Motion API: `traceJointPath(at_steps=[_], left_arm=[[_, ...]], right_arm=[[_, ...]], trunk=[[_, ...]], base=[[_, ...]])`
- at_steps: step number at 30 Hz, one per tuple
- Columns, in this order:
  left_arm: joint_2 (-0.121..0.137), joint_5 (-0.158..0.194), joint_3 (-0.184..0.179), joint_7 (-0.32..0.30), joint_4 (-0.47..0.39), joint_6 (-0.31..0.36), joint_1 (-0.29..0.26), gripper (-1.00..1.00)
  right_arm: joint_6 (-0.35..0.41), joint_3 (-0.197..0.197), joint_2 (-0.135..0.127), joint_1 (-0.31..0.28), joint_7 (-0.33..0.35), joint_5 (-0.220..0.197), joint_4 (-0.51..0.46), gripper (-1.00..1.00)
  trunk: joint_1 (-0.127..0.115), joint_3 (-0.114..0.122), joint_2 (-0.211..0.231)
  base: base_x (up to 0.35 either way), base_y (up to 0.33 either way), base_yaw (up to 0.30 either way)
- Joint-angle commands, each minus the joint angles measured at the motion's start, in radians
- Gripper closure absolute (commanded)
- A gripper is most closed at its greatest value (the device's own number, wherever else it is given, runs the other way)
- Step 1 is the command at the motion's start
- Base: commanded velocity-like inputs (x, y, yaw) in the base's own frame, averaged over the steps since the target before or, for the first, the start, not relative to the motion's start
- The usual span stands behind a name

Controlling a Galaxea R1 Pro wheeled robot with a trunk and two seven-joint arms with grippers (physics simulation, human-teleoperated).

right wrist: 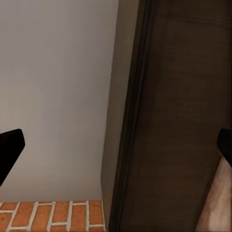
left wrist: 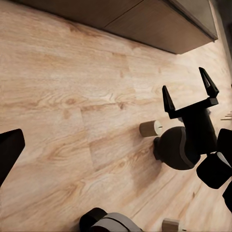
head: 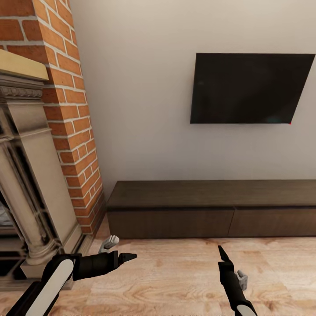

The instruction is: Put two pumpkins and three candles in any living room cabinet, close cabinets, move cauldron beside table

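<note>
The cabinet (head: 210, 210) is a long low dark brown unit against the white wall, and both of its flat drawer fronts are flush and closed. Its front also crosses the left wrist view (left wrist: 159, 26), and its dark front faces the right wrist camera (right wrist: 179, 121). My left gripper (head: 131, 256) hovers open over the wood floor in front of the cabinet's left end, holding nothing. My right gripper (head: 223, 256) is open and empty, pointing at the cabinet's middle; the left wrist view shows its two spread fingers (left wrist: 186, 84). Two candles are on the floor in the left wrist view; the pumpkins, third candle, cauldron and table are out of view.
A brick column (head: 72, 127) and a stone fireplace surround (head: 30, 188) stand close on the left, next to the cabinet's left end. A black TV (head: 250, 87) hangs on the wall above the cabinet. Wood floor (head: 175, 276) lies between me and the cabinet.
</note>
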Motion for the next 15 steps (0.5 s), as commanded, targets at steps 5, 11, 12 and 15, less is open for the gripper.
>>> traceJointPath(at_steps=[5,11,12,15], left_arm=[[0.000,-0.009,-0.001,-0.009,0.000,0.001,-0.001,-1.00],[0.000,-0.009,-0.001,-0.009,0.000,0.001,-0.001,-1.00],[0.000,-0.009,-0.001,-0.009,0.000,0.001,-0.001,-1.00],[0.000,-0.009,-0.001,-0.009,0.000,0.001,-0.001,-1.00]], right_arm=[[-0.002,0.002,0.000,-0.001,-0.008,-0.005,0.001,-1.00],[-0.002,0.002,0.000,-0.001,-0.010,-0.005,0.001,-1.00],[-0.002,0.002,0.000,-0.001,-0.010,-0.005,0.001,-1.00],[-0.002,0.002,0.000,-0.001,-0.011,-0.005,0.001,-1.00]], trunk=[[0.019,-0.017,-0.036],[0.042,-0.036,-0.078],[0.046,-0.039,-0.085],[0.057,-0.048,-0.106]], base=[[0.000,0.000,0.000],[0.000,0.000,0.000],[0.000,0.000,0.000],[0.000,0.000,0.000]])
